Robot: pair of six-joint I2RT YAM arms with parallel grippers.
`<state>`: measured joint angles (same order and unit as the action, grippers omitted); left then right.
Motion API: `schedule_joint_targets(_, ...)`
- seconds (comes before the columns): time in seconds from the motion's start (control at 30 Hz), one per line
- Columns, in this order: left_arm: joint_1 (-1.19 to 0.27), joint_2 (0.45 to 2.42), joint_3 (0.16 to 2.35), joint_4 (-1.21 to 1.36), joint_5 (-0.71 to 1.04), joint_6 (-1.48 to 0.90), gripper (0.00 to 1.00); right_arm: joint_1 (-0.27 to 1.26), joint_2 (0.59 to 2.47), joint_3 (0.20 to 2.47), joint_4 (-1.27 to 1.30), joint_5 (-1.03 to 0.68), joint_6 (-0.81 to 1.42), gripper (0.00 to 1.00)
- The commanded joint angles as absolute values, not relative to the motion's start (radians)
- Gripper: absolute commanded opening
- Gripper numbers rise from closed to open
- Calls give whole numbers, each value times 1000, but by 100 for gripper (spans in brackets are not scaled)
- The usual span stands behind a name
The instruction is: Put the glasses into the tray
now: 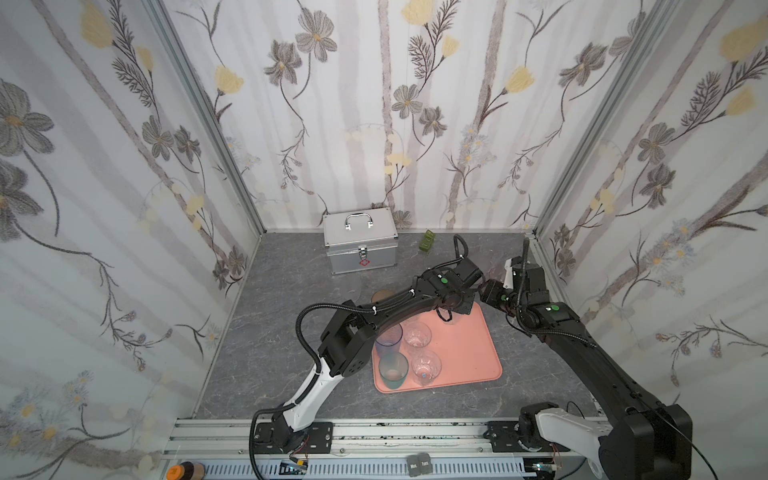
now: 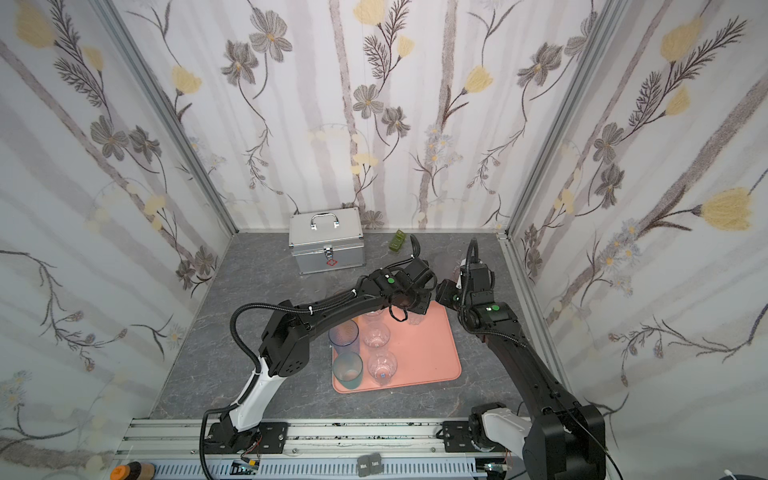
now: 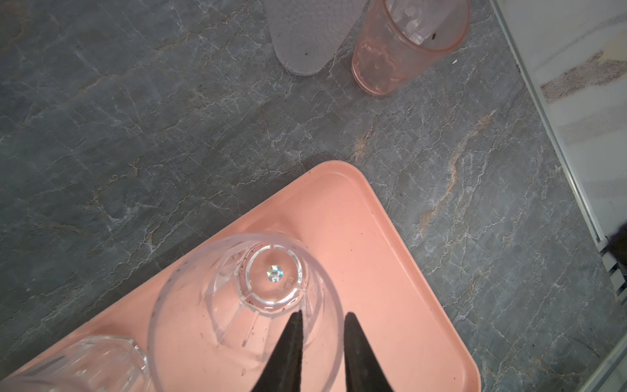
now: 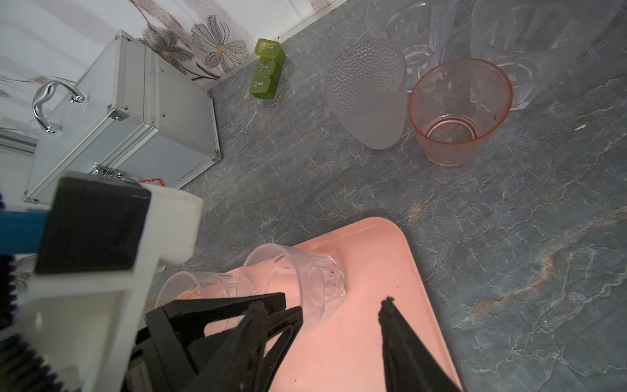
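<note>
Both top views look steeply down from high at the front over the whole tabletop (image 1: 282,299); both wrist views sit close, sharing one corner of the tray (image 3: 339,210).

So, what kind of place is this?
Probably a robot test booth, not a home: flower-papered panels in metal frames enclose a grey stone-look tabletop, and two arms stand bolted on a rail.

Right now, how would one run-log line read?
left hand astride clear glass rim | glass upright on tray | right hand open
</note>
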<state>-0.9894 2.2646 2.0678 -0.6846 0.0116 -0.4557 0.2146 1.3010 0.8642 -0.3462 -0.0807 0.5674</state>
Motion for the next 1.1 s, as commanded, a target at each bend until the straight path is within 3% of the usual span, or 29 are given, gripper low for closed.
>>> schedule_joint_targets(0.0, -986, 2239, 2091, -670, 20, -448, 29, 215, 1299, 849, -319, -81, 557, 54)
schedule_joint_targets(0.27, -946, 2091, 2092, -669, -84, -358, 39, 218, 1335, 762, -305, -169, 540, 54)
schedule_joint_targets(0.43, -870, 1958, 1937, -660, -226, -324, 42, 241, 1373, 734, -265, -215, 560, 55)
schedule_joint_targets(0.73, -770, 1697, 1595, -459, -312, -370, 46, 294, 1500, 807, -225, -225, 558, 55)
schedule_joint_targets(1.07, -764, 1682, 1518, -407, -278, -370, 50, 383, 1634, 916, -229, -197, 557, 54)
